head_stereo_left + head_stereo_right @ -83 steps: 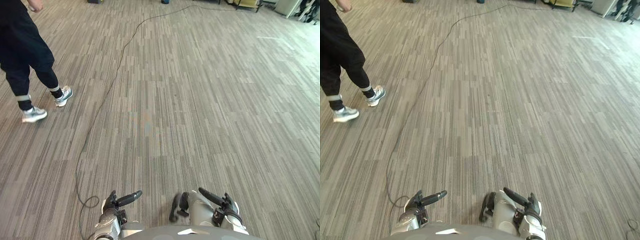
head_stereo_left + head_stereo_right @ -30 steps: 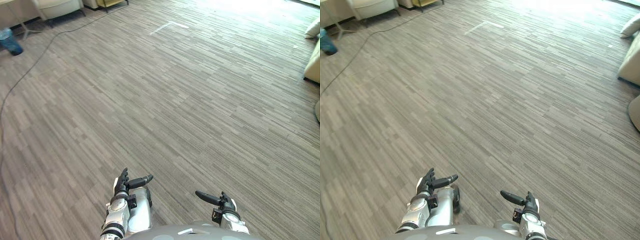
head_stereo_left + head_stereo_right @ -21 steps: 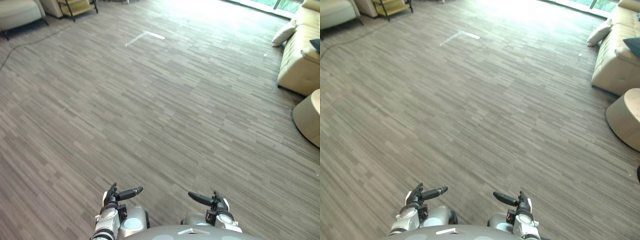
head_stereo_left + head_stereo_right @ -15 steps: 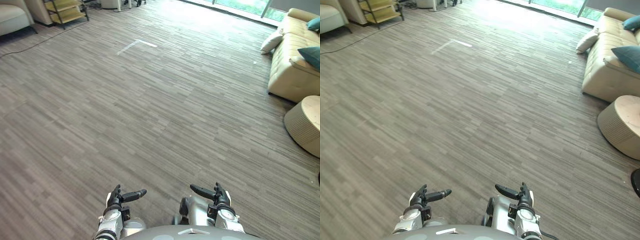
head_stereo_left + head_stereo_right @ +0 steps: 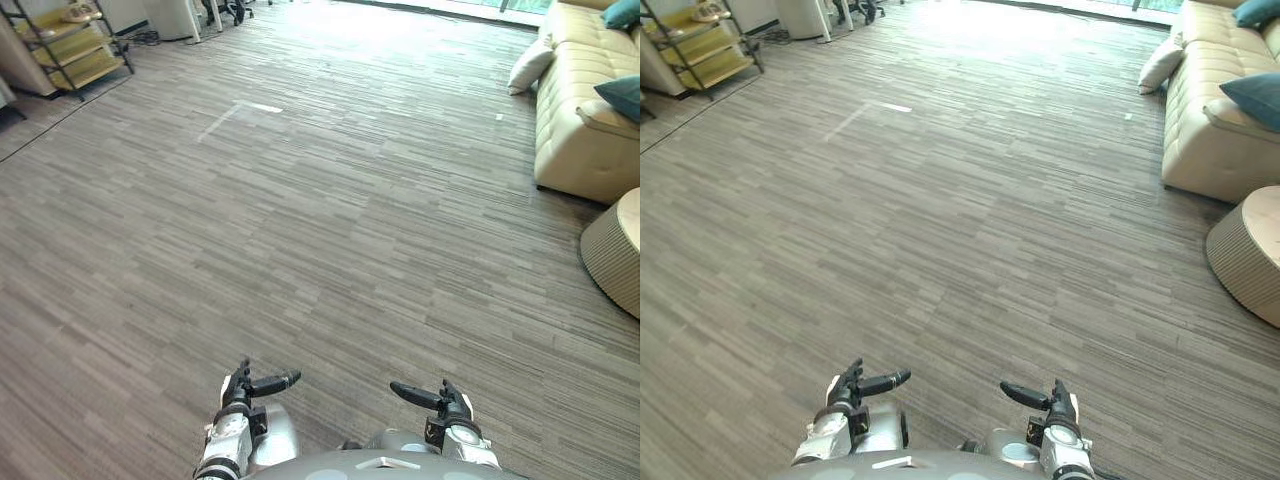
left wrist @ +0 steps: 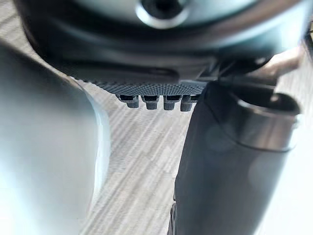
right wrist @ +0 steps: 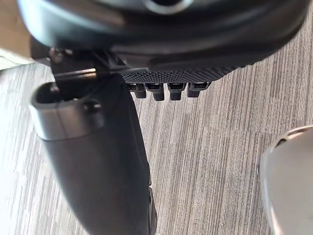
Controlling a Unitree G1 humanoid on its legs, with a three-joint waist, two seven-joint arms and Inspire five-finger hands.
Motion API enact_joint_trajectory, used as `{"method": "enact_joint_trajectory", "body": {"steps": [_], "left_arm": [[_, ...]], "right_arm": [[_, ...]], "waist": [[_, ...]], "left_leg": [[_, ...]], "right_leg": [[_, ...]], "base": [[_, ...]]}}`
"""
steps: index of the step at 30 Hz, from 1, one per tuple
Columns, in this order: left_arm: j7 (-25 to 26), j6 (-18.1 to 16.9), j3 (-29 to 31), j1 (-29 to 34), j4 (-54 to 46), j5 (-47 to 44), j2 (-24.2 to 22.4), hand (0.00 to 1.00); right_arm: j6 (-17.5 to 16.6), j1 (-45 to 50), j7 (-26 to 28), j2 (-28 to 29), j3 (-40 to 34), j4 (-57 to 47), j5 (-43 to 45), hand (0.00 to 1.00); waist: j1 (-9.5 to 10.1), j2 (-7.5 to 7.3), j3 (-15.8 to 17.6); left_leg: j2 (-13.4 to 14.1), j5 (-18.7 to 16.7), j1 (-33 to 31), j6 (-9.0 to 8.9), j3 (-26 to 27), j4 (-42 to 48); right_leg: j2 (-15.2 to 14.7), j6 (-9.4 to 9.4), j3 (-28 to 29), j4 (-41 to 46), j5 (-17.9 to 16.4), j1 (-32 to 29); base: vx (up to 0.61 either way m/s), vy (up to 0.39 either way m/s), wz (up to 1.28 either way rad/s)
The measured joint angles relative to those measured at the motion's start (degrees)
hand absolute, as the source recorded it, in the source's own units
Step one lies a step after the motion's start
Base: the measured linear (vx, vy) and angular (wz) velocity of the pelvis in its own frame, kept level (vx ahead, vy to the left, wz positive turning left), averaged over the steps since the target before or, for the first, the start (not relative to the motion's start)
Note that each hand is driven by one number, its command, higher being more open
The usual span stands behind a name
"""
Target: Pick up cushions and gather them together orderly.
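Observation:
A cream cushion point(image 5: 528, 65) leans on the floor against the end of a beige sofa point(image 5: 580, 135) at the far right. On the sofa seat lies a teal cushion point(image 5: 623, 98), also seen as the teal cushion point(image 5: 1252, 98) in the right eye view. My left hand point(image 5: 248, 385) and right hand point(image 5: 432, 399) hang low at the near edge, far from the cushions. Both are open and hold nothing. In the wrist views the left hand point(image 6: 230, 161) and right hand point(image 7: 98, 161) show straight fingers over bare floor.
A round wicker table point(image 5: 615, 250) stands in front of the sofa at the right. A metal shelf rack point(image 5: 60, 45) and chair legs point(image 5: 215, 12) are at the far left. Striped wood-look flooring point(image 5: 320, 200) stretches between me and the sofa.
The camera has swung round: the walking person left the picture, and the sofa, cushions and wicker table came in at the right. Both hands stay low and empty.

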Motion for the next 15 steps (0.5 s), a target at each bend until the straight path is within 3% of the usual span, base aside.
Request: {"method": "enact_joint_trajectory", "body": {"steps": [1, 2, 3, 4, 5, 6, 7, 8, 10, 11, 13, 15], "left_arm": [[0.28, -0.28, 0.31, 0.15, -0.06, -0.46, -0.10, 1.00], [0.72, -0.72, 0.32, 0.33, -0.44, -1.77, -0.11, 1.00], [0.88, -0.72, 0.32, 0.50, -0.80, -1.97, 0.04, 1.00], [0.96, -0.73, 0.35, 0.93, -0.92, -1.95, 0.77, 1.00], [1.04, -0.66, 0.36, 0.89, -0.80, -1.90, 1.10, 1.00], [1.05, -0.63, 0.25, 0.49, 0.22, -1.70, 2.24, 1.00], [1.05, -0.51, 0.16, 0.09, 0.86, -1.64, 2.64, 1.00], [1.21, 0.36, -0.29, -0.51, 2.19, -1.51, 3.52, 1.00], [1.61, 0.74, -0.96, 0.09, 2.75, -1.02, 3.62, 1.00], [1.62, 0.76, -1.59, 0.20, 2.85, -1.02, 3.51, 1.00], [1.56, 0.82, -2.53, 0.19, 3.10, -1.00, 3.53, 1.00], [1.51, 1.15, -3.08, 0.15, 4.18, -0.97, 3.36, 1.00]], "right_arm": [[-0.02, 0.00, -0.16, 0.13, 0.18, -0.02, 0.00, 1.00], [0.00, 0.04, -0.34, 0.54, 0.19, 0.09, -0.02, 1.00], [0.09, 0.22, -0.44, 1.16, 0.17, 0.68, -0.04, 1.00], [0.29, 1.41, -0.40, 2.28, 0.17, 1.02, -0.11, 1.00], [0.28, 1.63, -0.28, 2.75, 0.19, 0.85, -0.13, 1.00], [0.30, 1.31, 0.04, 3.46, 1.02, 0.84, -0.10, 1.00], [0.30, 1.24, 0.16, 3.38, 1.27, 0.79, -0.09, 1.00], [0.11, 1.11, 0.30, 3.19, 1.22, 0.69, -0.11, 1.00], [-0.34, 1.30, 0.31, 3.08, 1.07, -0.43, -0.14, 1.00], [-1.10, 1.37, 0.42, 3.18, 1.35, -1.45, -0.22, 1.00], [-1.60, 1.33, 0.57, 3.18, 1.22, -1.98, -0.36, 1.00], [-1.97, 0.53, 0.61, 2.76, -0.11, -2.51, -0.61, 1.00]], "waist": [[0.13, 0.01, 0.00], [0.98, -0.12, -0.14], [1.95, -1.10, -0.81], [2.57, -3.02, -3.16], [2.67, -3.70, -3.42], [2.65, -5.32, -3.23], [2.58, -5.82, -2.96], [1.76, -6.30, -2.49], [0.69, -6.11, -2.34], [0.06, -5.78, -2.35], [-0.26, -5.44, -2.31], [-0.70, -4.42, -1.75]], "left_leg": [[-0.19, 0.78, -0.54, -0.12, 0.00, -2.16], [-0.24, 3.76, -1.05, -0.15, 0.12, -5.12], [-0.76, 6.85, -0.61, 0.47, 0.79, -3.51], [-2.35, 7.62, -0.60, 2.01, 2.03, -1.22], [-2.77, 6.33, -0.28, 3.38, 2.73, -0.29], [-3.65, 3.93, 2.27, 4.81, 4.75, 0.72], [-4.19, 2.56, 3.90, 5.32, 5.35, 0.90], [-5.56, -0.73, 8.42, 6.27, 6.16, 0.87], [-6.32, -3.86, 15.87, 6.98, 6.14, -0.74], [-6.30, -4.95, 20.94, 6.65, 6.13, -4.49], [-6.18, -5.31, 24.03, 6.33, 6.13, -7.15], [-5.80, -5.47, 30.21, 5.79, 6.94, -12.47]], "right_leg": [[-0.19, 0.60, 0.92, -0.30, -0.75, 0.70], [-0.94, 1.71, 3.43, -0.06, -3.01, 2.02], [-2.25, 2.56, 5.36, 0.39, -4.68, 2.66], [-4.45, 4.62, 7.65, 2.83, -6.31, 2.37], [-5.15, 4.91, 8.42, 5.60, -6.47, 1.37], [-7.17, 6.78, 9.72, 17.98, -5.41, -3.11], [-8.05, 8.68, 9.86, 25.29, -3.36, -5.80], [-10.29, 10.58, 9.52, 42.40, 3.26, -12.02], [-11.63, 10.08, 6.73, 52.43, 3.05, -16.45], [-11.90, 9.32, 2.88, 52.52, 2.62, -20.87], [-12.11, 8.49, -0.13, 50.25, 2.08, -24.56], [-12.27, 6.59, -6.68, 39.78, 1.09, -28.83]], "base": [[0.74, 0.326, -0.81], [0.56, 0.272, -0.89], [0.74, 0.336, -1.18], [0.68, 0.273, -0.89], [0.68, 0.273, -0.79], [0.53, 0.224, -0.45], [0.59, 0.270, -0.38], [0.58, 0.252, -0.12], [0.62, 0.207, 0.03], [0.62, 0.143, 0.05], [0.50, 0.053, -0.01], [0.50, -0.009, -0.09]]}}
